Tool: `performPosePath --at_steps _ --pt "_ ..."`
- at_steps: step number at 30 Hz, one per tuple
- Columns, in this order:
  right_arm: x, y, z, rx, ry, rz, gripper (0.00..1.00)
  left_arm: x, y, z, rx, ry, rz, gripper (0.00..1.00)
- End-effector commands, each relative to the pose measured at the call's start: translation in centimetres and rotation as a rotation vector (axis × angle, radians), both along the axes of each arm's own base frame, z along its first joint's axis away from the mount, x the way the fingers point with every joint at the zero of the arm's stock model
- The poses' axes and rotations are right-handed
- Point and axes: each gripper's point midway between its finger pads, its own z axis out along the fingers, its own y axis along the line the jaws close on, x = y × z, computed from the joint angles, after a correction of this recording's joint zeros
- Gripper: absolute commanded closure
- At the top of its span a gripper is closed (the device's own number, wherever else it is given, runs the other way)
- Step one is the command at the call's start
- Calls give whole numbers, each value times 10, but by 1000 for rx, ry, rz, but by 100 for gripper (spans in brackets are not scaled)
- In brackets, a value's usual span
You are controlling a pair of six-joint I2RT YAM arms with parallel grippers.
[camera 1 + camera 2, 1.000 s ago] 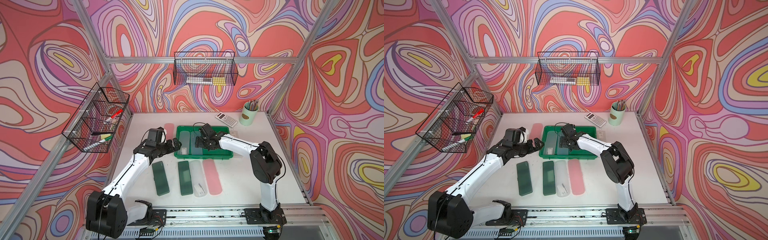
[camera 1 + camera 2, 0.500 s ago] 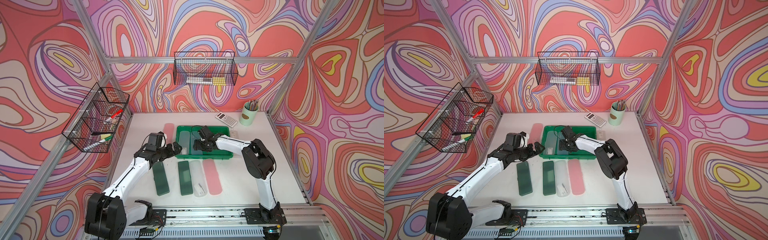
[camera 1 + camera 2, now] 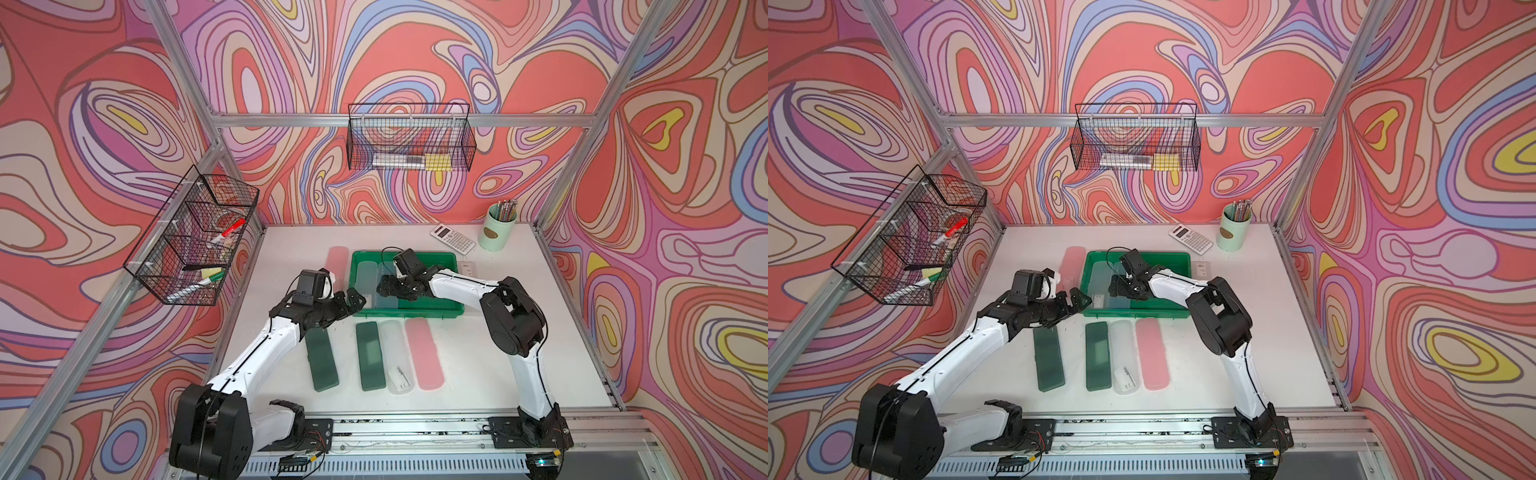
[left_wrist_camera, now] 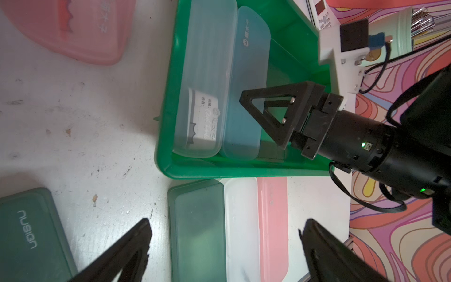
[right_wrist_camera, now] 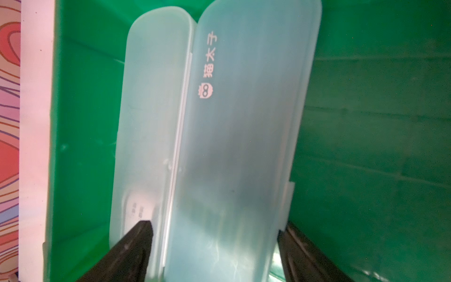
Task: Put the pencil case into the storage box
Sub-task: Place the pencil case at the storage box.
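Right claw (image 5: 216,223) released, astride the blue pencil case (image 5: 244,122) beside the clear case (image 5: 156,97) in the storage box (image 5: 366,122); left claw (image 4: 227,219) spread, empty.

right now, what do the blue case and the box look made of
The blue case looks like frosted translucent plastic: the green floor tints through it. The box seems opaque moulded plastic, slightly glossy, with soft highlights on its walls.

Storage box (image 3: 438,311) bright green; frosted clear pencil case (image 4: 205,73), pale blue pencil case (image 4: 249,73); walls (image 3: 415,62) red-pink-lilac swirls.
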Motion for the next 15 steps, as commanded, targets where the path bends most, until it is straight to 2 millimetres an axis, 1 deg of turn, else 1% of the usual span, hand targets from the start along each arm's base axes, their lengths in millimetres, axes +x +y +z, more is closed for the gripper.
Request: performPosePath --at_steps 1,4,6,8,9,10,12,15 --pt "6 -13 37 -35 -68 -38 14 2 -3 22 -15 -48 -10 1" --pt "0 -26 74 -43 -125 -49 12 0 -3 33 15 -59 -14 1" --pt "-9 -37 100 -46 -165 -56 11 -4 -4 40 40 -67 -22 1" --pt "-19 -49 119 -56 -195 -66 11 -9 -11 49 49 -92 -50 1" --pt "-25 -57 122 -67 -198 -74 11 -14 -15 52 58 -101 -65 2" --pt "-32 -64 136 -57 -222 -82 11 -17 -16 54 73 -109 -69 2" --pt "-49 -79 144 -53 -239 -100 11 -26 -20 57 104 -122 -79 1" --pt "-74 -114 142 -94 -237 -174 11 -39 -25 58 116 -118 -91 1"
